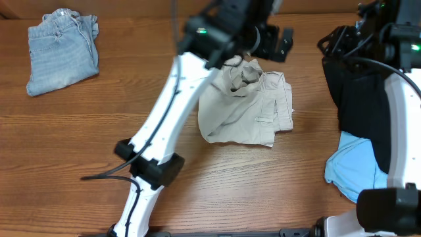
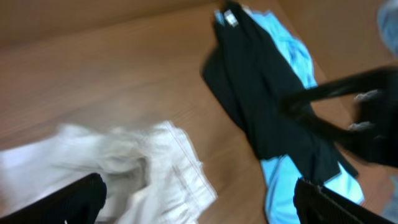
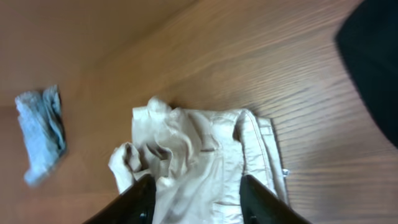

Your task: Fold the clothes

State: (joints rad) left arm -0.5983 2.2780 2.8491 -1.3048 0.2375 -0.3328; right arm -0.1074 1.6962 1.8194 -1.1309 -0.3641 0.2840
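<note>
Lying nearest on the table (image 1: 72, 138), a sky-blue top (image 1: 347, 168) peeks from under a black garment (image 1: 358, 105); crumpled beige shorts (image 1: 247, 99) sit mid-table, folded light-blue denim (image 1: 62, 49) far left. Left hand (image 2: 198, 183) spread wide and right hand (image 3: 196, 183) partly open, both holding nothing

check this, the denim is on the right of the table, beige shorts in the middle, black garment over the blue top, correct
No: the overhead view shows the denim on the left of the table. The beige shorts are in the middle and the black garment lies over the blue top, as you said.
</note>
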